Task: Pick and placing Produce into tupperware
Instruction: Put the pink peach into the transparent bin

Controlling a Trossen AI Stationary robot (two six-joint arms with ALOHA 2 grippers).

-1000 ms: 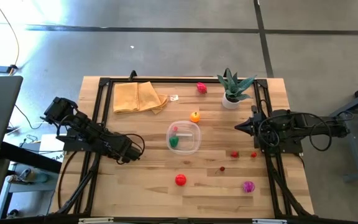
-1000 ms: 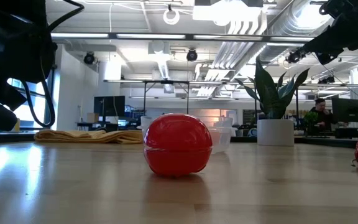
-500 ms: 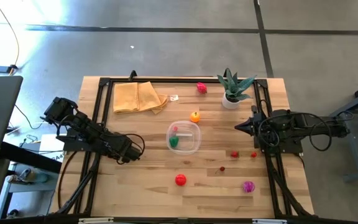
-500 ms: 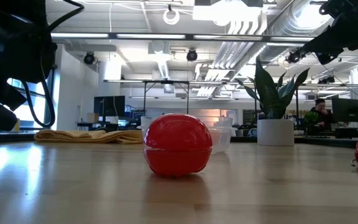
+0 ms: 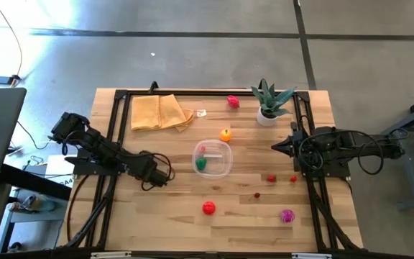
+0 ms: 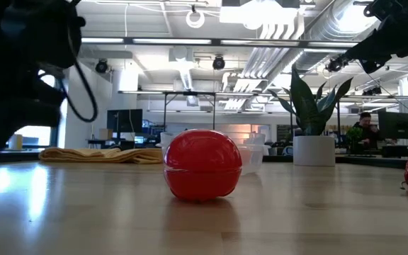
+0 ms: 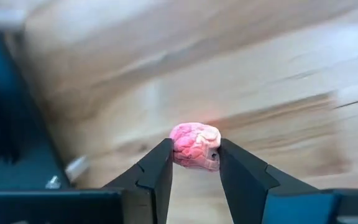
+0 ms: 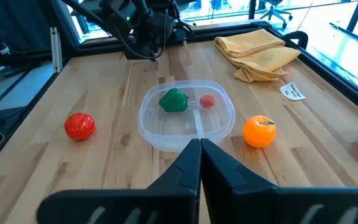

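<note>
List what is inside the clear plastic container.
The container holds a green toy vegetable on one side of its divider and a small red piece on the other. Nothing covers the inside, and the rest looks bare.

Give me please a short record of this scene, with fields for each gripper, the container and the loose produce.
left gripper: shut on pink piece, left of tupperware
right gripper: shut, empty, waiting at table's right side
tupperware: holds green piece and small red piece
loose produce: orange beside tupperware, red ball, magenta ball
</note>
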